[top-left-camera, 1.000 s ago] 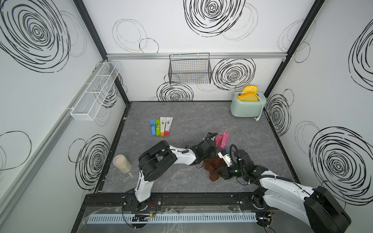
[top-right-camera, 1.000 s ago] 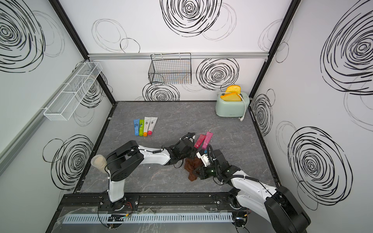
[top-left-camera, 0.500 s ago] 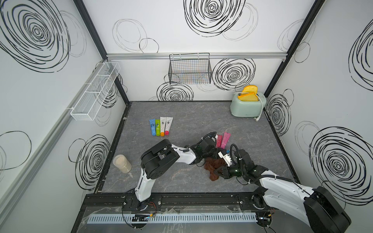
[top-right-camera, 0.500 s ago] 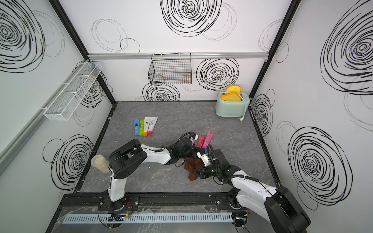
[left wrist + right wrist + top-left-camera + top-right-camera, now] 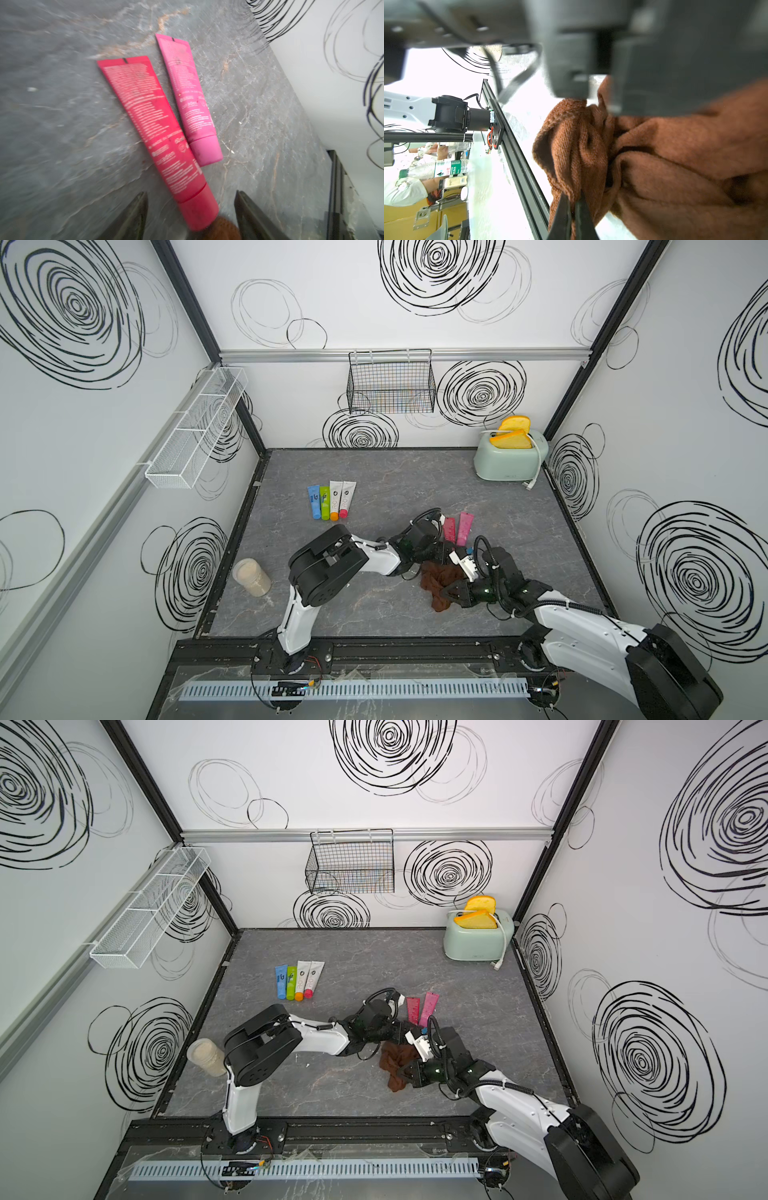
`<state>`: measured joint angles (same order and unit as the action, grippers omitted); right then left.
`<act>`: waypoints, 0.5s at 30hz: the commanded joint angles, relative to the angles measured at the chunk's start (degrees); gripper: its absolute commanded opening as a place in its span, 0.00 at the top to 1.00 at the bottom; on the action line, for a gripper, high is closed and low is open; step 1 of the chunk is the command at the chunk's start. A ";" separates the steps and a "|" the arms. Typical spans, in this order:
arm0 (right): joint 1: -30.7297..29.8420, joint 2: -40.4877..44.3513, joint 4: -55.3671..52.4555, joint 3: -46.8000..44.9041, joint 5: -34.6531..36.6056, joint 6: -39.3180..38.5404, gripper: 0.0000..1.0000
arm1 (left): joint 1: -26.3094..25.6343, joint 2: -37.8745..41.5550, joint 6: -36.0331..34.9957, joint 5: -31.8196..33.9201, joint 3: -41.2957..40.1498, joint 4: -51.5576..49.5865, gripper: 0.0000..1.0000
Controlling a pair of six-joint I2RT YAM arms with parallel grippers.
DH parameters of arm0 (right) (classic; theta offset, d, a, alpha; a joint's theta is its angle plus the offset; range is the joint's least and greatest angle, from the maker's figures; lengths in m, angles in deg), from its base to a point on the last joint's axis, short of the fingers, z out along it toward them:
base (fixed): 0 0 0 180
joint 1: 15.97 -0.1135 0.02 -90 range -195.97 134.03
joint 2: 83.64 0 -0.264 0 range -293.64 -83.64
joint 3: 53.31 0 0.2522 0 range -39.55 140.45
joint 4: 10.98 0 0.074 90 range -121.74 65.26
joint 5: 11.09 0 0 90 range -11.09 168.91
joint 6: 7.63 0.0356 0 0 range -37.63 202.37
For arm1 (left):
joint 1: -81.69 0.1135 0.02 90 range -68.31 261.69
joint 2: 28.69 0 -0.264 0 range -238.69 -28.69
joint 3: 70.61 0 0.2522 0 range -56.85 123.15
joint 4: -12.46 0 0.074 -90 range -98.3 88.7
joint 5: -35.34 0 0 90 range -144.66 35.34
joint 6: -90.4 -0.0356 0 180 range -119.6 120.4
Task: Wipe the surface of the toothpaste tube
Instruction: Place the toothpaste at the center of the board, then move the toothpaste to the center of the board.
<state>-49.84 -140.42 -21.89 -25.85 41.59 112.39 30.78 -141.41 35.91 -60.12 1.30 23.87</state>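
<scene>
Red toothpaste tube point(image 5: 153, 133) lies flat on the grey marbled counter point(image 5: 374, 472), right of centre, cap end twd the robot's base. Pink toothpaste tube point(image 5: 187, 97) is just beside it on the right-wall side, same way round. Its cap reaches the red body, but can't tell if they touch. Left fingers point(image 5: 133, 222) are apart, one either side of the red toothpaste tube's cap, low over the counter. Neither touches the cap in the wrist view. Brown cloth point(image 5: 438, 585) sits bunched on the counter just nearer the base than both tubes, and a bit of it shows btw the left fingers, right at the red cap's end. Right fingers point(image 5: 561, 220) are together, clamped on a fold of the brown cloth, w/ the rest crumpled ahead of them. In both top views the 2 arms meet over the cloth, wrists close together. Elsewhere: row of four small tubes point(image 5: 331, 499) side by side twd back left, well apart from the arms. Mint toaster point(image 5: 509, 462) w/ 2 yellow slices stands in the back right corner. Jar point(image 5: 251, 576) w/ beige contents is by the left edge. Black wire basket point(image 5: 390, 383) hangs on the back wall, white mesh shelf point(image 5: 195, 433) on the left wall.
</scene>
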 commanded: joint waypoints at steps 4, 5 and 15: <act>0.18 -10.77 0.21 11.98 -0.23 -4.39 1.00 | 6.09 18.00 -5.46 12.35 -5.05 -8.33 0.29; 0.16 -13.01 0.18 13.97 -0.71 -4.97 1.00 | 7.94 20.65 -6.39 13.43 -6.02 -10.30 0.29; 0.13 -22.76 -0.17 19.62 -0.03 -9.89 1.00 | 25.26 36.42 -14.32 13.90 -18.18 -18.53 0.30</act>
<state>-49.84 -162.82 -21.74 -5.92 41.57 105.09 53.16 -105.85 25.46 -46.48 -13.93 8.68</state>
